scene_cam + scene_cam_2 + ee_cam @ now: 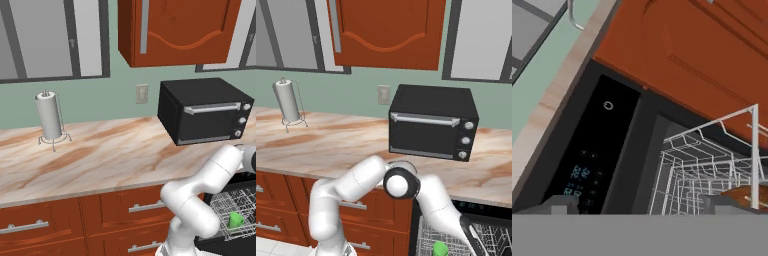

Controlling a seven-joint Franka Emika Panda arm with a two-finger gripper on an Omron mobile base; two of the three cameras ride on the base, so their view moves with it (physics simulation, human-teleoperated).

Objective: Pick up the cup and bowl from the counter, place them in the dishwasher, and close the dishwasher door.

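The small green cup [235, 220] stands in the pale wire rack [225, 205] of the black dishwasher [456, 212], which is open below the marbled counter [100, 160]. The right base view shows the cup [440, 248] near my forearm, which reaches down over the rack [496, 237]. In the hand view my gripper [640, 207] is open, its fingertips [559, 205] far apart with nothing between them, facing the dishwasher's control strip [594, 155] and the rack [712, 170]. A brown rounded shape [739, 194] lies in the rack; I cannot tell whether it is the bowl. The dishwasher door is open.
A black toaster oven [205, 110] stands on the counter above the dishwasher. A paper towel holder [50, 117] is at the far left. Reddish wooden drawers [75, 220] with silver handles run under the counter, and a wall cabinet [180, 30] hangs above.
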